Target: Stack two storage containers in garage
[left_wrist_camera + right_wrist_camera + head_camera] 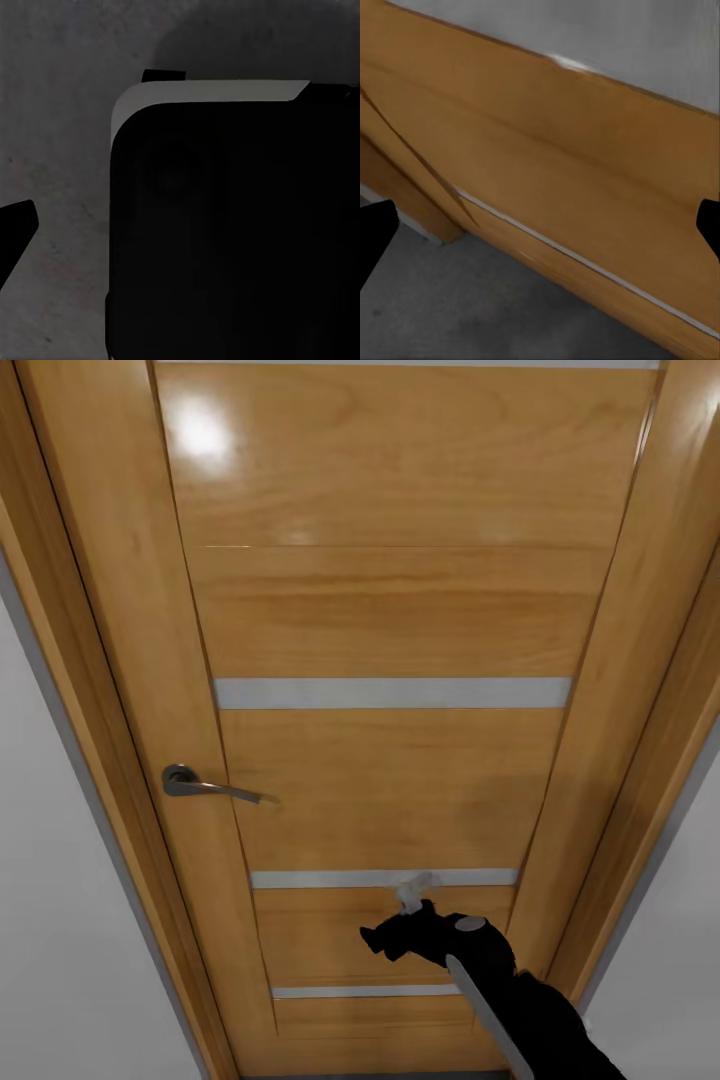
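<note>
While the head camera faces it closely, door (390,620): light wood, shut in its frame, with frosted glass strips (392,693) across the panel.
Handle: grey lever (205,785) on the door's left side, level.
Walls: plain white wall (50,920) on both sides of the frame.
Right gripper (398,922): raised just before the lower door panel; in the wrist view the dark fingertips (373,238) sit at opposite edges, jaws spread wide, holding nothing.
Left gripper: one dark fingertip (15,229) visible over the grey concrete floor (67,67); open or closed, cannot tell.
Robot body: black housing (232,225) with a pale edge, beside that floor.
Storage containers: location cannot be told from these views.
</note>
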Robot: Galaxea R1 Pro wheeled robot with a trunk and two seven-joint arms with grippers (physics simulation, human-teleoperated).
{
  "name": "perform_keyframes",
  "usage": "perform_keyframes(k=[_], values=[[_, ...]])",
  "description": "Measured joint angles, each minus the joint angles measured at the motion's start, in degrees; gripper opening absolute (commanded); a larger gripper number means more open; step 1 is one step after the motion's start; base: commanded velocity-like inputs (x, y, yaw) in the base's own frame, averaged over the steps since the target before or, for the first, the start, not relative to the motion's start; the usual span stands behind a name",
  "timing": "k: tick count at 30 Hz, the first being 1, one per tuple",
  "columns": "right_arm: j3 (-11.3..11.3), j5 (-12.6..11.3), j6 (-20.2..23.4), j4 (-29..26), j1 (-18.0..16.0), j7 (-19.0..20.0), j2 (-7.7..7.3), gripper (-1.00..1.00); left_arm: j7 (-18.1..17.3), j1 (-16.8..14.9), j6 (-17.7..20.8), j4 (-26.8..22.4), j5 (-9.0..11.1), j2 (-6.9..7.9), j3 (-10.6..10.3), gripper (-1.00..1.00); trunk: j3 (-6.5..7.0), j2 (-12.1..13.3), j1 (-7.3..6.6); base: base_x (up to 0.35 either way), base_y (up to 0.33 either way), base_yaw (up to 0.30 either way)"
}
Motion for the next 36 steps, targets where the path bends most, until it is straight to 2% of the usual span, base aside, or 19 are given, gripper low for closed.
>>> perform_keyframes(k=[1, 4, 8, 12, 15, 16, 17, 20, 24, 36], values=[[0.09, 0.00, 1.20, -0.93, 0.00, -2.10, 1.84, 1.00, -0.01, 0.00, 0.00, 0.00, -0.01, -0.03, 0.00, 1.00, 0.00, 0.00, 0.00, 0.000, 0.000, 0.000], [0.16, 0.30, 1.98, -1.97, 0.00, -3.20, 3.32, 1.00, 0.00, 0.00, 0.00, 0.00, -0.02, -0.06, 0.00, 1.00, 0.00, 0.00, 0.00, 0.000, 0.000, 0.000], [0.28, 0.50, 2.44, -3.03, 0.00, -3.66, 4.05, 1.00, -0.01, 0.00, 0.00, 0.00, -0.01, -0.07, 0.00, 1.00, 0.00, 0.00, 0.00, 0.000, 0.000, 0.000], [0.42, 1.69, 4.79, -3.57, -0.01, -4.47, 7.15, 1.00, -0.01, 0.00, 0.00, -0.03, -0.01, -0.07, 0.00, 1.00, 0.00, 0.00, 0.00, 0.000, 0.000, 0.000], [0.43, 5.04, 5.55, -3.59, -0.01, -5.05, 9.98, 1.00, 0.00, 0.00, 0.00, -0.05, -0.02, -0.07, 0.00, 1.00, 0.00, 0.00, 0.00, 0.000, 0.000, 0.000], [0.43, 5.83, 5.68, -3.59, -0.01, -5.10, 10.48, 1.00, -0.02, 0.00, 0.00, -0.06, -0.01, -0.07, 0.00, 1.00, 0.00, 0.00, 0.00, 0.000, 0.000, 0.000], [0.44, 8.09, 6.01, -3.57, -0.01, -5.18, 11.93, 1.00, -0.01, 0.00, 0.00, -0.07, -0.02, -0.07, 0.00, 1.00, 0.00, 0.00, 0.00, 0.000, 0.000, 0.000], [0.41, 11.90, 6.34, -3.30, -0.13, -5.25, 14.18, 1.00, -0.01, 0.00, 0.00, -0.14, -0.01, -0.07, 0.00, 1.00, 0.00, 0.00, 0.00, 0.000, 0.000, 0.000], [0.19, 13.13, 6.40, -1.77, -2.66, -5.20, 14.19, 1.00, -0.01, 0.00, 0.00, -0.17, -0.01, -0.07, 0.00, 1.00, 0.00, 0.00, 0.00, 0.000, 0.000, 0.000], [-0.12, 12.95, 4.69, 9.20, -10.53, -5.29, 14.20, 1.00, -0.02, 0.00, 0.00, -0.18, -0.02, -0.07, 0.00, 1.00, 0.00, 0.00, 0.00, 0.000, 0.000, 0.000]])
